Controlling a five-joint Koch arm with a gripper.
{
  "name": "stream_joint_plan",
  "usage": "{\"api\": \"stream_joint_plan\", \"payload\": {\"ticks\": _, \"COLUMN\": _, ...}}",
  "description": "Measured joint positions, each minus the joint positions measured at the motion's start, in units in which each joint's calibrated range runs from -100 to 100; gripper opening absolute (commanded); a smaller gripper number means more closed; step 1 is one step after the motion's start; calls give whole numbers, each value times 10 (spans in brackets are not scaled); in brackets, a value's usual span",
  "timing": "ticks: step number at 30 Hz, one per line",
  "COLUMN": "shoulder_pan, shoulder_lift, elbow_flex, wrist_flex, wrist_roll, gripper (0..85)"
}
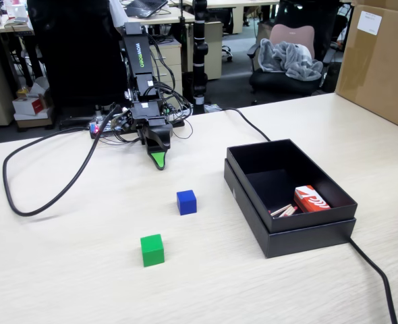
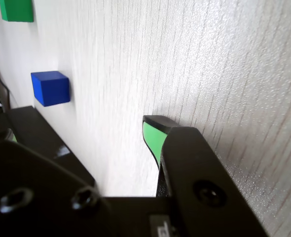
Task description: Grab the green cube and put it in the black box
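Observation:
The green cube (image 1: 152, 250) lies on the pale table toward the front; in the wrist view the green cube (image 2: 16, 10) sits at the top left corner. The black box (image 1: 253, 181) stands to the right in the fixed view, open on top. My gripper (image 1: 158, 160) hangs tip-down near the arm's base, well behind both cubes and touching neither. In the wrist view my gripper (image 2: 86, 121) is open, with bare table between its green-padded fingertip (image 2: 153, 138) and the dark jaw on the left. It holds nothing.
A blue cube (image 1: 186, 202) (image 2: 50, 88) sits between my gripper and the green cube. A red-and-white packet (image 1: 311, 199) lies inside the black box. A black cable (image 1: 30, 202) loops at the left, another cable (image 1: 378, 277) runs behind the box. A big cardboard box (image 1: 381, 61) stands at the back right.

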Motion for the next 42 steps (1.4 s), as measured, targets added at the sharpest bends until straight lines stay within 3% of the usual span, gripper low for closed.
{"api": "stream_joint_plan", "payload": {"ticks": 23, "shoulder_pan": 1, "shoulder_lift": -1, "elbow_flex": 4, "wrist_flex": -2, "wrist_roll": 0, "gripper": 477}}
{"api": "stream_joint_plan", "payload": {"ticks": 33, "shoulder_pan": -10, "shoulder_lift": 21, "elbow_flex": 208, "wrist_flex": -286, "wrist_roll": 7, "gripper": 476}}
{"api": "stream_joint_plan", "payload": {"ticks": 42, "shoulder_pan": -29, "shoulder_lift": 286, "elbow_flex": 586, "wrist_flex": -485, "wrist_roll": 5, "gripper": 471}}
